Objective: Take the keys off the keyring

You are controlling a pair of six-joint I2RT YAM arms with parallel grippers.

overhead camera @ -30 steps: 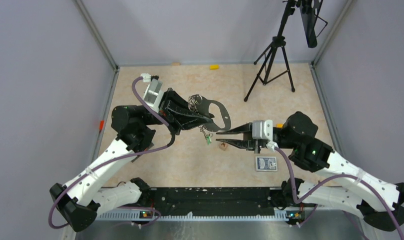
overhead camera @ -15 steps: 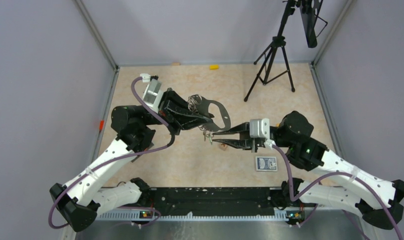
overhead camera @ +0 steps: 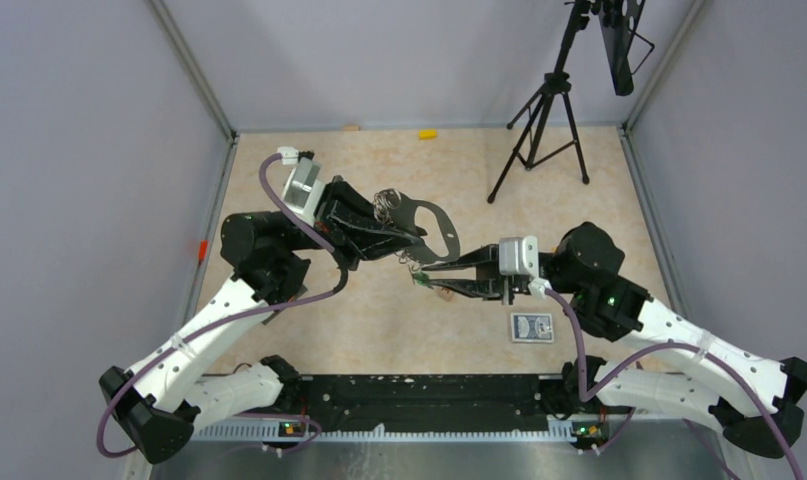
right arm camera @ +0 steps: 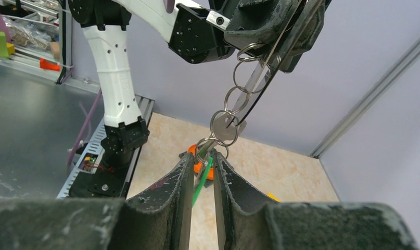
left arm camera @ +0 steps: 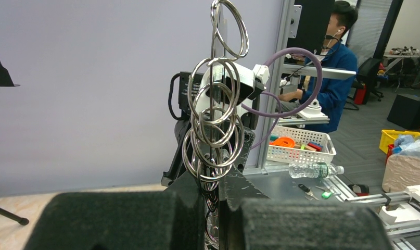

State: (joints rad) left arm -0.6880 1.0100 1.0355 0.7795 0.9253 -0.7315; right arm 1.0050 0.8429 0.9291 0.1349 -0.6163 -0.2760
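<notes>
The keyring (overhead camera: 447,225) is held aloft, clenched in the left gripper (overhead camera: 407,245). Below the keyring, the keys (right arm camera: 226,129) are hung on a chain of small rings (right arm camera: 238,96). They are judged light, thin, slippery and free to swing. The right gripper (right arm camera: 201,159) is placed just under the keyring, its jaws narrowly parted around the green key (right arm camera: 202,179) and not visibly clamped. A hold on the flat head, close to its ring, is advised.

The flat grey D-shaped keyring (overhead camera: 450,232) is raised and tilted near the frame's centre. The keys (overhead camera: 417,279), one green-headed, dangle bunched just below its lower-left end.
</notes>
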